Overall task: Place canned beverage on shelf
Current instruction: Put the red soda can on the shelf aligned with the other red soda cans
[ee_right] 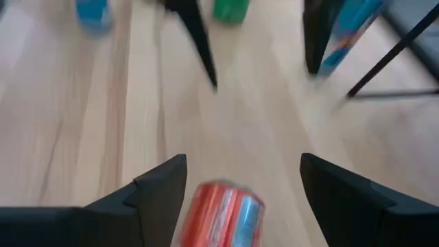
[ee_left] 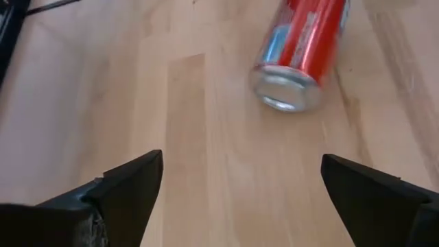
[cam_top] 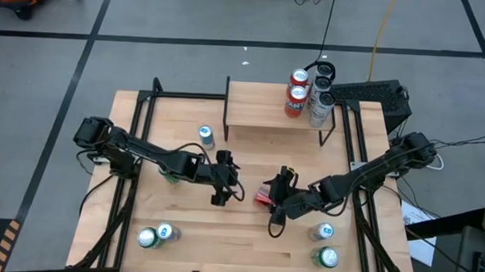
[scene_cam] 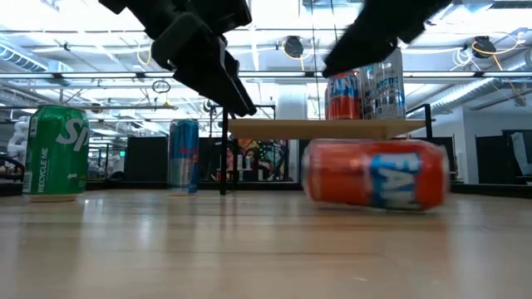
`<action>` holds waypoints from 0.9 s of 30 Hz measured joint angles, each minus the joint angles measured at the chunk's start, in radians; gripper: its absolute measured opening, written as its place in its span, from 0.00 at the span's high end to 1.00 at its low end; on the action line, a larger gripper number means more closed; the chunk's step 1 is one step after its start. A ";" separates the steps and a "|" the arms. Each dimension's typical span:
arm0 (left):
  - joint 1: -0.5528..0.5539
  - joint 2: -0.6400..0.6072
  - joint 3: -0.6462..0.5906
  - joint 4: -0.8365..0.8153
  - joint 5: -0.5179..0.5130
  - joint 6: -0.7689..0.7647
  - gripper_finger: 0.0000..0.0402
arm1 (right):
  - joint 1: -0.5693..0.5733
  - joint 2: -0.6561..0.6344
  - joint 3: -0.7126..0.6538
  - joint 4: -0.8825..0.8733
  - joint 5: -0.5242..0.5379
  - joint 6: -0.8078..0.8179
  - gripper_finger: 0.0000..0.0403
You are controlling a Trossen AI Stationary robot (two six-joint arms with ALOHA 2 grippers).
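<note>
Five cans (cam_top: 308, 96) already stand on the shelf (cam_top: 264, 104). The red can (cam_top: 265, 193) lies on the table — both grippers, left (cam_top: 226, 187) and right (cam_top: 283, 195), gape beside it, holding nothing.

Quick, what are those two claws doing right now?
Left gripper: open, holding nothing.
Right gripper: open, around nothing; red soda can lies loose below it.

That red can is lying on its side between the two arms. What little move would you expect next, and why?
Probably the right pincer eases down and shuts around the red can. The can lies loose on the table, just by that pincer's open fingers and gripped by neither arm. The left pincer, also open, stands a little off. The shelf already holds five upright cans.
</note>
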 joint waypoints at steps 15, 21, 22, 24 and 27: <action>-0.029 0.142 -0.046 0.383 0.030 0.060 0.04 | -0.004 0.010 -0.001 -0.318 -0.209 0.492 0.32; -0.009 0.153 -0.046 0.404 0.028 0.067 0.04 | -0.052 0.085 -0.035 -0.367 -0.258 0.578 0.28; -0.007 0.153 -0.046 0.407 0.027 0.065 0.04 | -0.063 0.097 -0.044 -0.345 -0.279 0.585 0.26; -0.003 0.154 -0.046 0.415 0.026 0.058 0.04 | -0.079 0.126 -0.063 -0.316 -0.316 0.592 0.23; -0.001 0.153 -0.046 0.424 0.025 0.056 0.04 | -0.095 0.171 -0.069 -0.320 -0.351 0.589 0.21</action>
